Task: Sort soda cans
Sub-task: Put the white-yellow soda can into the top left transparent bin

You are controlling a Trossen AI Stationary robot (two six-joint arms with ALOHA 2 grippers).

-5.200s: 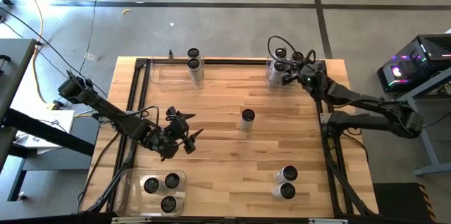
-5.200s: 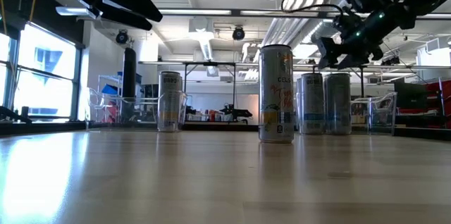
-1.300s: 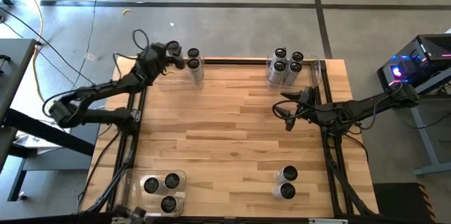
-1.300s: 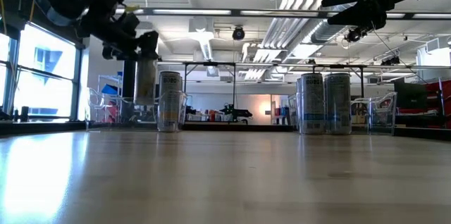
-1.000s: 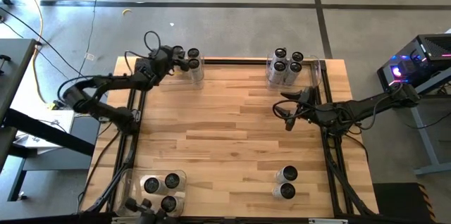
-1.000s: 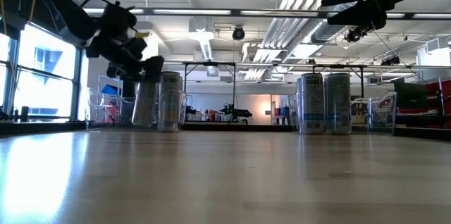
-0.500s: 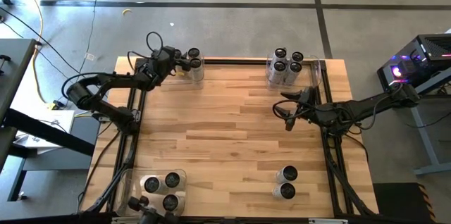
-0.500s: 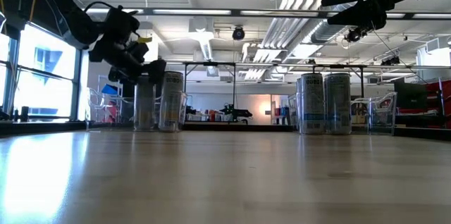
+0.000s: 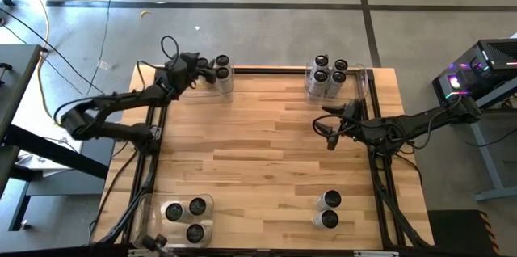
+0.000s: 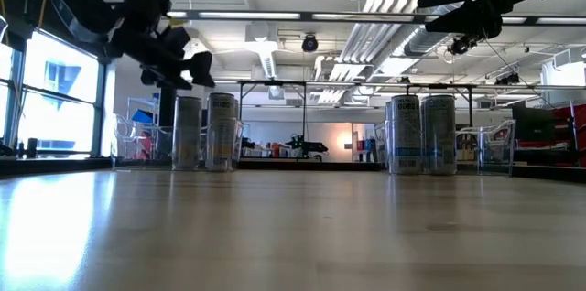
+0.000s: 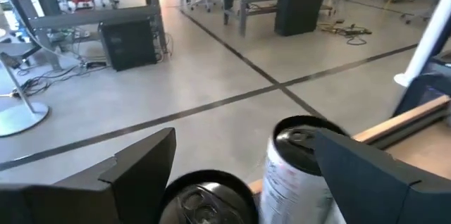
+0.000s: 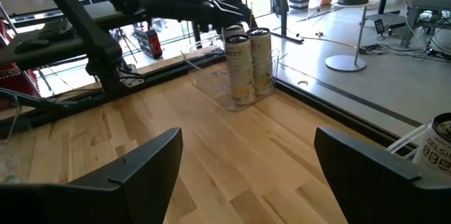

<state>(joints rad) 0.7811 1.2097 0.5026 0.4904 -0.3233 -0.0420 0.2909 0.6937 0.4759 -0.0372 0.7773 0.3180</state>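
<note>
Shiny metal soda cans (image 9: 327, 77) stand in clear glossy plastic bins (image 9: 361, 79) on a smooth wooden table (image 9: 258, 160).

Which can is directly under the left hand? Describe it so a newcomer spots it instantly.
Start at the wooden table's far left corner in the high view, where a clear bin holds three upright cans. The can is the one nearest the left edge, right below the open left hand; its two neighbours stand together beside it, farther from the arm.

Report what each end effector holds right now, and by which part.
Nothing is held. The left end effector stands open above the far-left soda cans; the right end effector hangs open and empty.
</note>
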